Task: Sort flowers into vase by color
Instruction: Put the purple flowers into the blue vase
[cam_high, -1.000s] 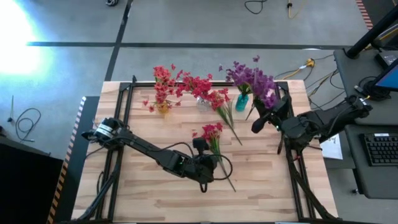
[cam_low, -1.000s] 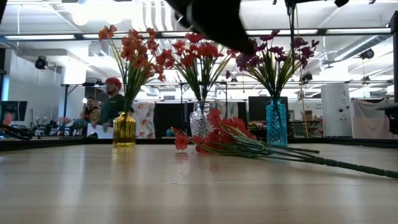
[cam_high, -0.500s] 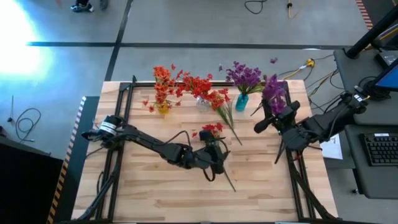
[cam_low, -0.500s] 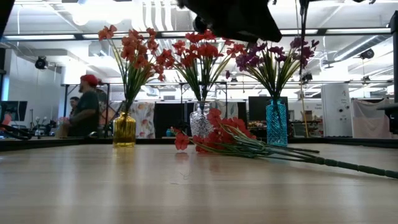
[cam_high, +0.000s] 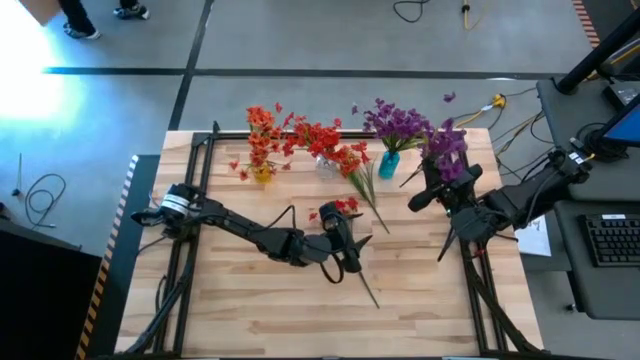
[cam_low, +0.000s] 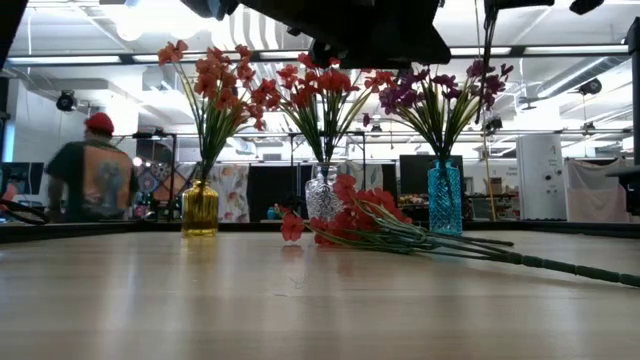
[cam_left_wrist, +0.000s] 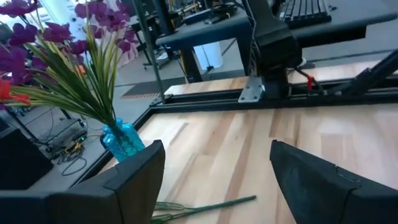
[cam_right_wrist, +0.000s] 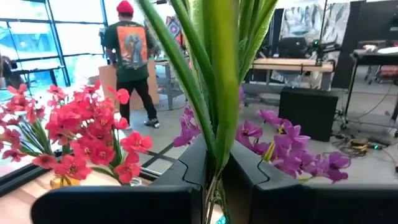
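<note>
My right gripper (cam_high: 437, 192) is at the table's right side, shut on a purple flower sprig (cam_high: 445, 150) beside the blue vase (cam_high: 388, 163), which holds purple flowers. My left gripper (cam_high: 345, 248) hovers open and nearly level over the table's middle, well above a red sprig (cam_high: 338, 208) that lies flat on the wood. A second red sprig (cam_high: 365, 185) lies near the clear vase (cam_high: 325, 165). The left wrist view shows the open fingers (cam_left_wrist: 134, 177) with nothing between them, and a green stem (cam_left_wrist: 205, 208) on the table below. My right gripper pinches a bundle of the purple sprig's green stems (cam_right_wrist: 219, 146) between its two fingers (cam_right_wrist: 186, 180), which lie level across them. The sprig stands upright and lifted clear of the table, its purple blossoms (cam_right_wrist: 280, 149) above the fingers.
A yellow vase (cam_high: 262, 172) with orange-red flowers stands at the far left; the clear vase holds red ones. All three vases line the far edge (cam_low: 200, 207). Bare wood lies toward the near edge. A person walks in the room beyond the table (cam_low: 90, 175).
My left gripper has tipped up from slanting down to nearly level and shifted a little toward the far right, above the lying red sprig. My right gripper has carried the purple sprig slightly toward the right edge, away from the blue vase's bouquet.
</note>
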